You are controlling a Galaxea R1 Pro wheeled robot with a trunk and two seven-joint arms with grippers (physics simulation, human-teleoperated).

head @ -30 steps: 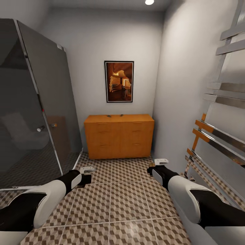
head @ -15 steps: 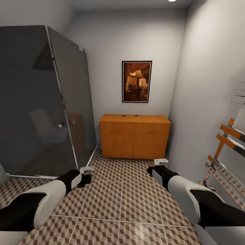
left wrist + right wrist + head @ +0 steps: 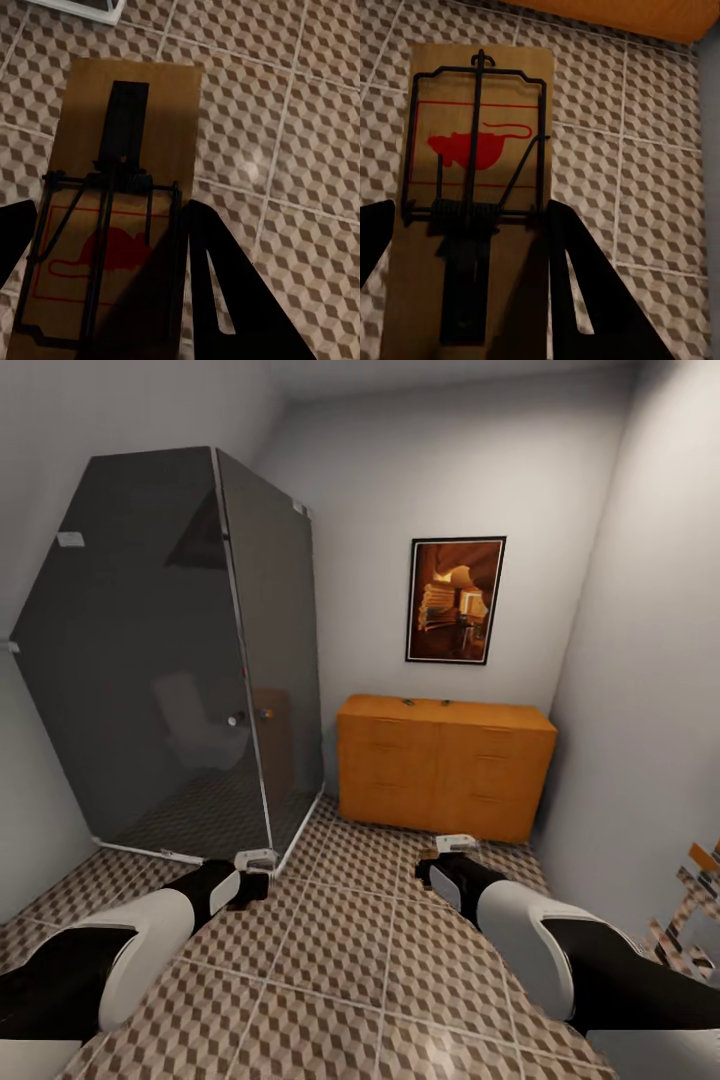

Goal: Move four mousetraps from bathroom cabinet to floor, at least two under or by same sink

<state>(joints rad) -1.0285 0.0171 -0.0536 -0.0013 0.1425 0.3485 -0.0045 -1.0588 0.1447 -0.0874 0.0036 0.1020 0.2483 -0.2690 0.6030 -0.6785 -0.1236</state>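
My left gripper (image 3: 105, 240) is shut on a mousetrap (image 3: 127, 135), a flat wooden board with a black wire spring and a red mouse print, held over the bathroom floor (image 3: 300, 112). My right gripper (image 3: 465, 232) is shut on a second mousetrap (image 3: 480, 82) of the same kind. In the head view the left gripper (image 3: 254, 859) and right gripper (image 3: 456, 846) hang low over the tiles (image 3: 340, 920). The orange-brown cabinet (image 3: 445, 768) stands against the far wall, with two tiny dark objects (image 3: 408, 702) (image 3: 445, 703) on its top. The sink is out of view.
A dark glass shower enclosure (image 3: 170, 660) fills the left side, its white base rail (image 3: 150, 852) close to my left arm. A framed picture (image 3: 455, 600) hangs above the cabinet. The grey wall (image 3: 650, 690) and a piece of towel rail (image 3: 700, 880) bound the right.
The whole picture has shifted: the camera turned left, so cabinet and picture sit further right and the towel rail has nearly left the frame. The left arm keeps its pose, the right arm has shifted slightly inward, and both keep their mousetraps.
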